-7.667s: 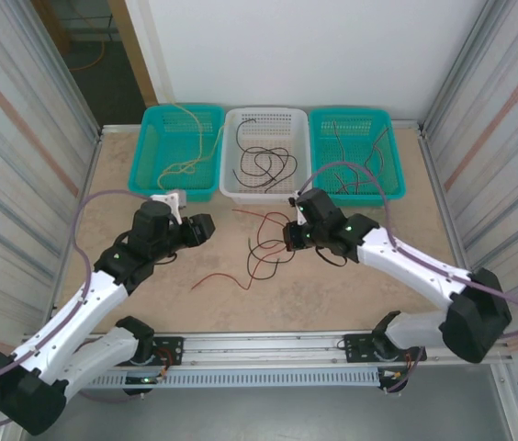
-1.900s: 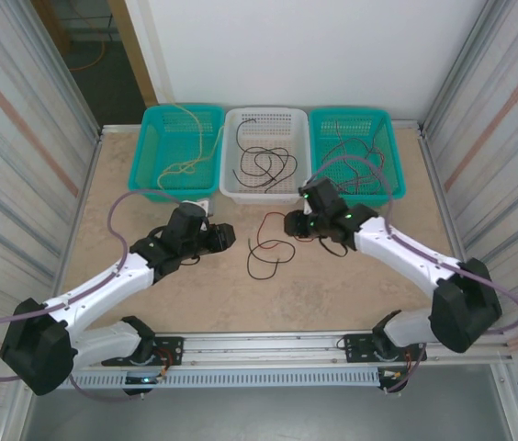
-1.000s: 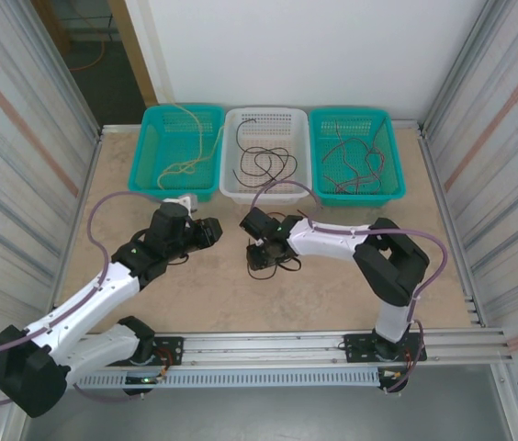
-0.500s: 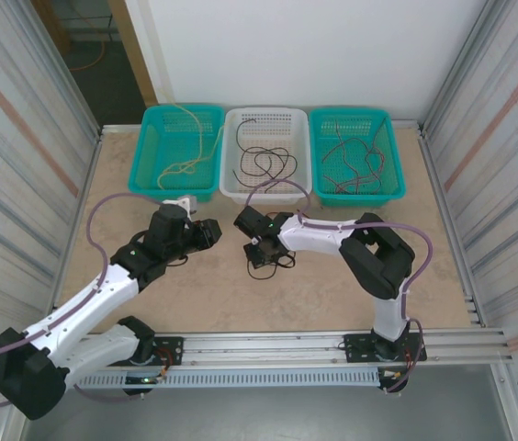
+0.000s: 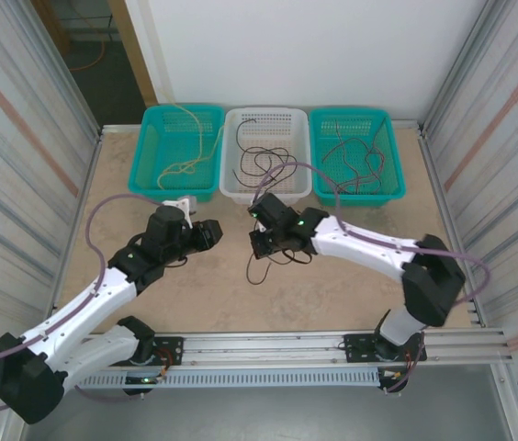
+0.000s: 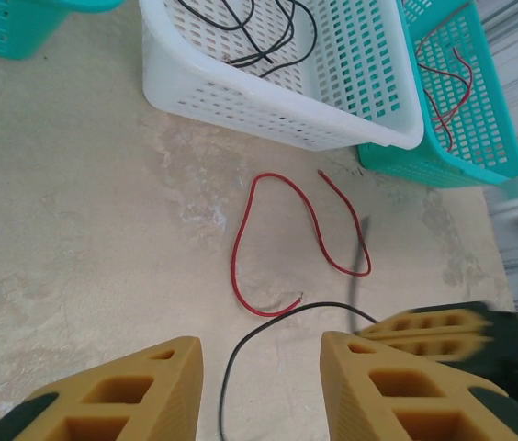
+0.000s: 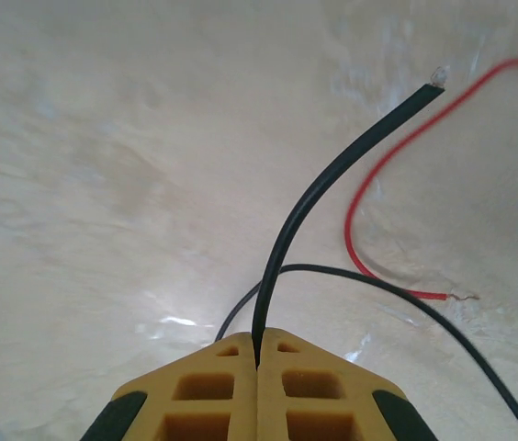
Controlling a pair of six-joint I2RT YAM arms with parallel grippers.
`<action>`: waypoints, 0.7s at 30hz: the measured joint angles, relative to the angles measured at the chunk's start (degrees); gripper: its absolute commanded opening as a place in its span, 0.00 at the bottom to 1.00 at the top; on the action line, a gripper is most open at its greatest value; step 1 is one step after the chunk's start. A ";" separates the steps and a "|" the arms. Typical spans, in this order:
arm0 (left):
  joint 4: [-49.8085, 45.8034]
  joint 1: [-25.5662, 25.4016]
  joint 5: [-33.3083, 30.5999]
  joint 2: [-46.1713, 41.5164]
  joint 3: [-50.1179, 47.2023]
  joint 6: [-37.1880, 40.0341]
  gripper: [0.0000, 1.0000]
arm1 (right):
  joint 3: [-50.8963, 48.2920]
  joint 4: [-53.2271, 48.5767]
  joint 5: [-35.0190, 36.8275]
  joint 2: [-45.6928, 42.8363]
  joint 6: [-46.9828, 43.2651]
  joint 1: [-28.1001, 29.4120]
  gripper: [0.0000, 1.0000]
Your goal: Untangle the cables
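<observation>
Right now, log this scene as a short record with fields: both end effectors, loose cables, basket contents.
right end effector: shut on a black cable
left end effector: open, holding nothing
loose on table: red cable, plus the trailing part of the black cable
left teal basket: yellow cable
white basket: black cables
right teal basket: red cables
</observation>
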 measured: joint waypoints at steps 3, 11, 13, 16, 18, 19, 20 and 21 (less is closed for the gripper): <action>1.90 -0.90 0.81 0.02 -0.44 0.00 0.41 | 0.00 0.37 -0.20 -5.35 0.04 -0.33 0.00; 6.75 -10.10 2.86 2.01 1.16 4.24 0.40 | -0.02 2.21 -1.84 -15.93 1.99 -4.85 0.00; 6.71 -12.46 1.86 2.56 2.91 6.34 0.39 | -0.02 3.69 -3.58 -18.40 2.93 -7.08 0.00; 7.72 -13.27 1.05 3.17 4.57 8.46 0.42 | -0.02 5.95 -6.34 -22.25 4.31 -9.99 0.00; 8.13 -13.25 0.98 3.80 4.76 9.64 0.43 | 0.00 7.43 -8.04 -24.68 5.03 -11.02 0.00; 8.13 -13.27 1.03 4.24 4.81 10.14 0.43 | 0.02 8.04 -8.83 -25.66 5.22 -11.28 0.00; 8.11 -13.27 1.14 4.74 4.87 10.60 0.44 | 0.04 8.74 -9.75 -26.51 5.49 -11.50 0.00; 8.04 -13.27 1.16 5.27 4.96 11.04 0.45 | 0.11 9.53 -10.62 -27.34 5.88 -11.67 0.00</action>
